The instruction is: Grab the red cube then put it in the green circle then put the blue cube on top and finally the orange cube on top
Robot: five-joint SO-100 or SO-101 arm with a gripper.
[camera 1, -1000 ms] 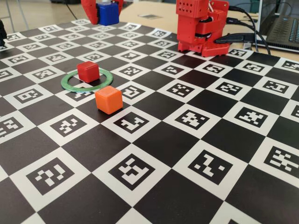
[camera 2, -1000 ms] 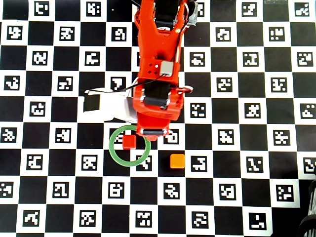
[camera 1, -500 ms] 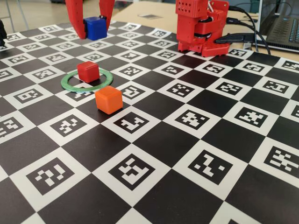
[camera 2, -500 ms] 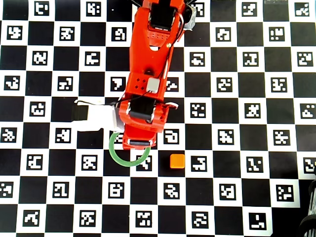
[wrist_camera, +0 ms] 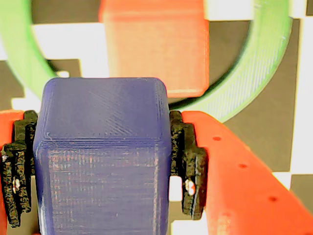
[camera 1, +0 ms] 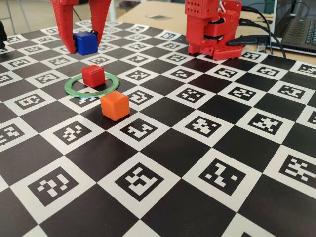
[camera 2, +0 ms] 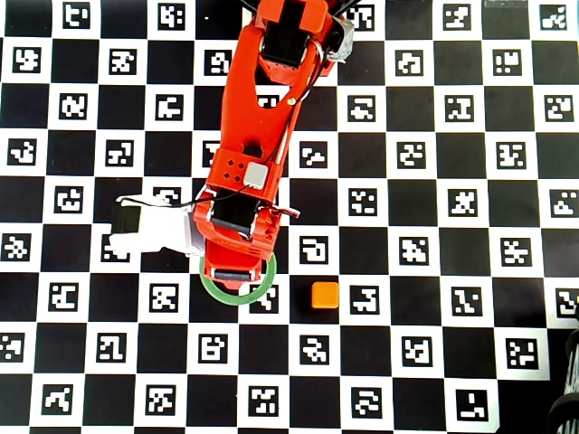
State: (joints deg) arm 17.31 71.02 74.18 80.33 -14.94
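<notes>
The red cube (camera 1: 93, 75) sits inside the green circle (camera 1: 112, 89), toward its far side. My gripper (camera 1: 84, 43) hangs above and behind the ring, shut on the blue cube (camera 1: 85, 42). In the wrist view the blue cube (wrist_camera: 102, 156) is clamped between the black pads (wrist_camera: 188, 161). The red cube (wrist_camera: 154, 44) and the green circle (wrist_camera: 254, 73) lie just below and ahead of it. The orange cube (camera 1: 115, 105) rests on the mat, just in front of the ring. In the overhead view the arm hides the red and blue cubes. Only the ring's lower arc (camera 2: 237, 301) and the orange cube (camera 2: 325, 295) show.
The arm's red base (camera 1: 212, 27) stands at the back of the checkered marker mat (camera 1: 197, 163). A laptop (camera 1: 298, 24) and cables lie behind it at the right. A white camera body (camera 2: 149, 231) sticks out left of the wrist.
The gripper with the blue cube has come down and swung left in the fixed view, closer to the ring. In the overhead view the arm now covers the red cube.
</notes>
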